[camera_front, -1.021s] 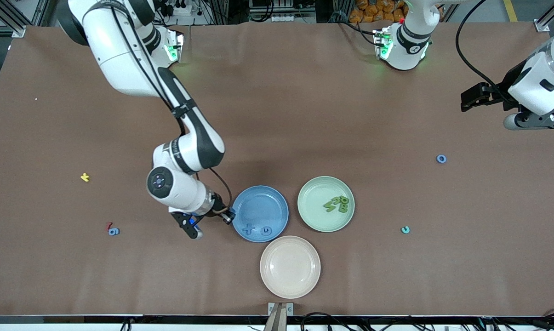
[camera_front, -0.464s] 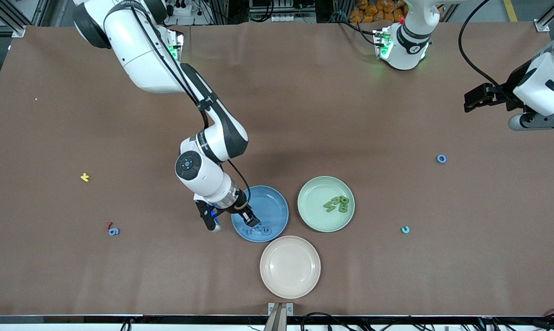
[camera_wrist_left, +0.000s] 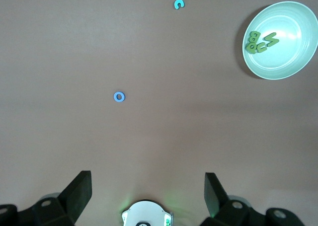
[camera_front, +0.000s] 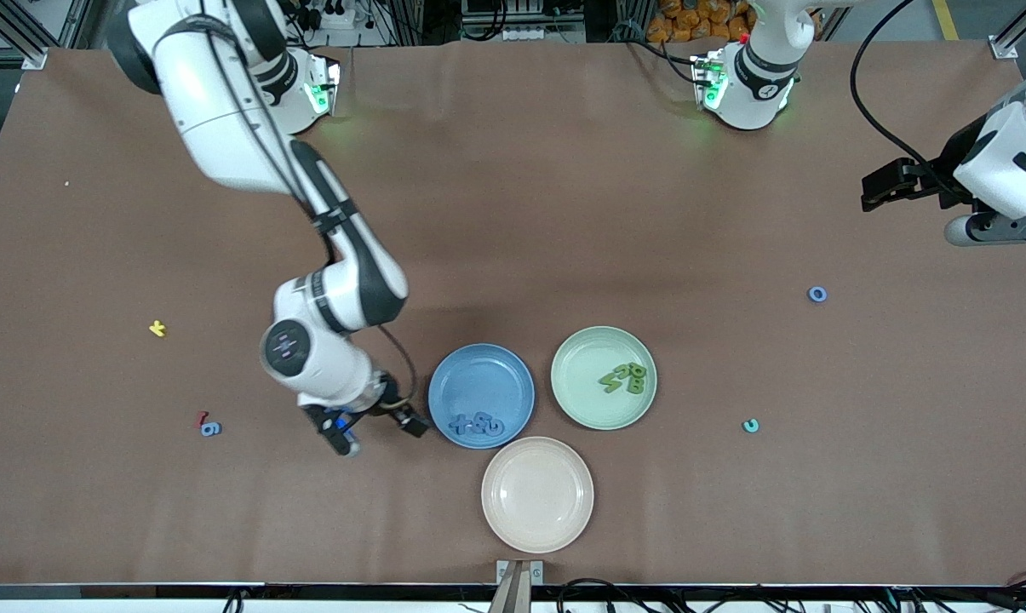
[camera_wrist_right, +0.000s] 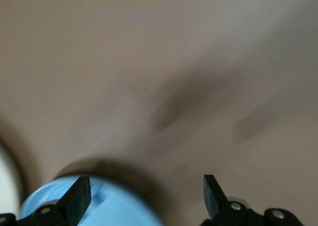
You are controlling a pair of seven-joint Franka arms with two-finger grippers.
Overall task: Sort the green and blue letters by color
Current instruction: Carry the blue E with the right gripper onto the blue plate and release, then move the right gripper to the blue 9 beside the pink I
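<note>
My right gripper (camera_front: 377, 432) is open and empty, low over the table beside the blue plate (camera_front: 478, 379), toward the right arm's end. Blue letters (camera_front: 477, 423) lie in that plate, on the part nearest the front camera. Green letters (camera_front: 625, 377) lie in the pale green plate (camera_front: 585, 362). A blue ring letter (camera_front: 817, 294) lies on the table toward the left arm's end. A blue piece (camera_front: 211, 429) lies toward the right arm's end. My left gripper (camera_front: 872, 189) waits open, high over the left arm's end. Its wrist view shows the ring (camera_wrist_left: 119, 97) and the green plate (camera_wrist_left: 285, 57).
An empty beige plate (camera_front: 537, 494) lies nearer to the front camera than the two other plates. A teal letter (camera_front: 750, 425) lies beside the green plate. A yellow letter (camera_front: 157, 328) and a dark red piece (camera_front: 201, 418) lie toward the right arm's end.
My right gripper moved over the blue plate, then drew back off it toward the right arm's end. One more blue piece lies in the plate. The left arm barely moved.
</note>
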